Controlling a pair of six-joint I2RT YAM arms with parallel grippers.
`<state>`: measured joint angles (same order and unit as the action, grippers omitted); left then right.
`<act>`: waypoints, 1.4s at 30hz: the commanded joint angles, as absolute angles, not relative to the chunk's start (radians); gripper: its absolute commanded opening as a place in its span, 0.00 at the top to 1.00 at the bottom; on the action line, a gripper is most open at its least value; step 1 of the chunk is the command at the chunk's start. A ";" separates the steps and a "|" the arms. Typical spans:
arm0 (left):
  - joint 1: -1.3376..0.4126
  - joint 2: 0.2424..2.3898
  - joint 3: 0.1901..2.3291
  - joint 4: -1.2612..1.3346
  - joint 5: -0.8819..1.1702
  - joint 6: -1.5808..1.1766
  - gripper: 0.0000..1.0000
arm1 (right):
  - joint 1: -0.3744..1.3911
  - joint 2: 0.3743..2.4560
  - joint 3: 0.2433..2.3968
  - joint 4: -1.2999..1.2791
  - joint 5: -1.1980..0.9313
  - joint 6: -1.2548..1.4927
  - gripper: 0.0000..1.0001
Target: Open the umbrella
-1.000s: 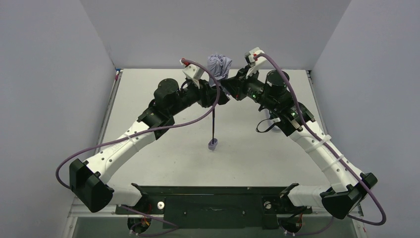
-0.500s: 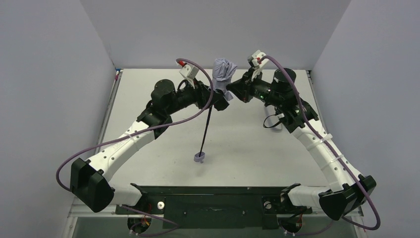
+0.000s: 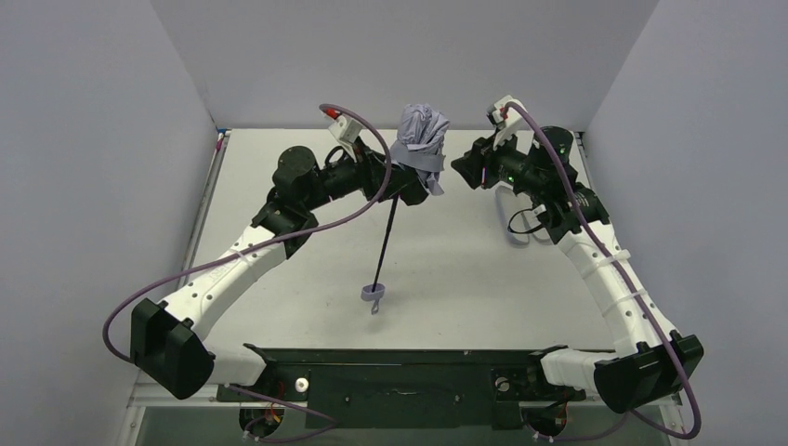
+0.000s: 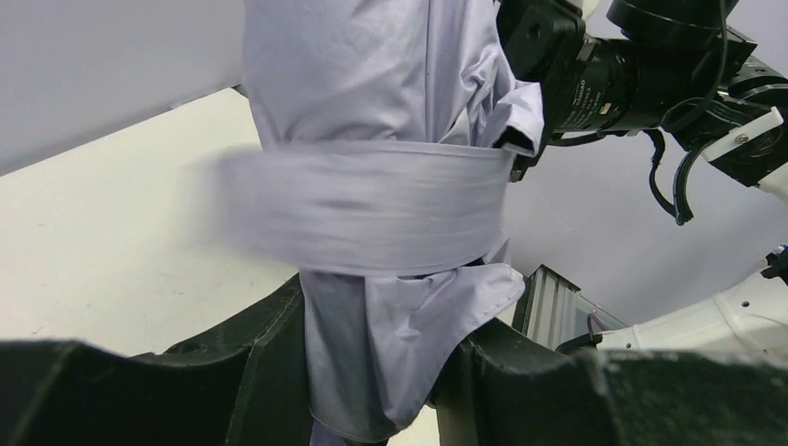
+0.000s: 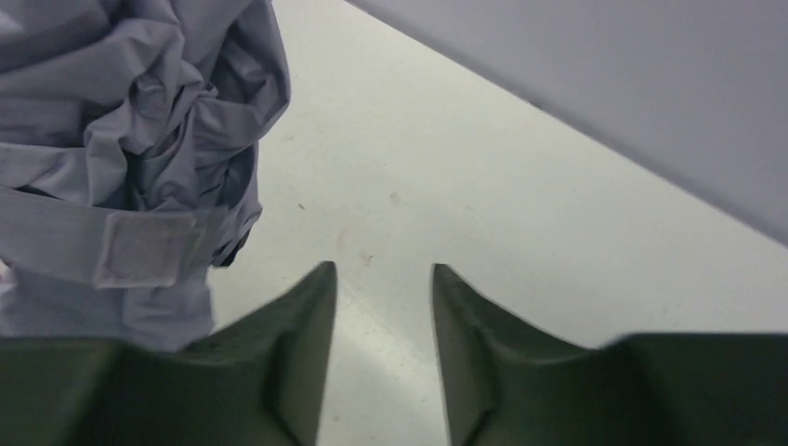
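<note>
Backing my right gripper [image 5: 381, 269] off the umbrella [image 3: 420, 139], jaws parting, empty; left gripper [image 4: 376, 321] is still clamping it, strap [image 4: 372, 209] end loose.

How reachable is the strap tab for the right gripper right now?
Probably yes. The right gripper is open and empty, close beside the umbrella, with the strap tab facing it and nothing between. The left gripper clamps the fabric beside the strap, not over the tab.

Parted pincer [image 5: 383, 274] beside umbrella with loose strap
</note>
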<state>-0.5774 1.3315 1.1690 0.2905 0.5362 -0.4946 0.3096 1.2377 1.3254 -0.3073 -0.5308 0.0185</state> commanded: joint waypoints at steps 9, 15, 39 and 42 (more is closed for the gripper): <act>-0.539 1.308 1.199 0.455 0.541 -0.548 1.00 | 0.292 1.168 1.341 -0.313 -0.565 0.135 0.37; -0.579 1.321 1.267 0.240 0.442 -0.248 1.00 | 0.281 1.150 1.326 -0.313 -0.539 0.175 0.34; -0.693 1.183 0.862 0.355 0.423 1.779 1.00 | 0.382 1.318 1.497 -0.639 -0.655 0.075 0.25; -0.696 1.186 0.870 0.362 0.448 1.795 1.00 | 0.445 1.349 1.521 -0.708 -0.655 0.040 0.20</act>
<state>-0.6876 1.2232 0.8455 0.1883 0.3656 1.6752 0.3866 1.3201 1.4654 -0.6003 -0.6384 0.1215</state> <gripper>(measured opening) 0.369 0.787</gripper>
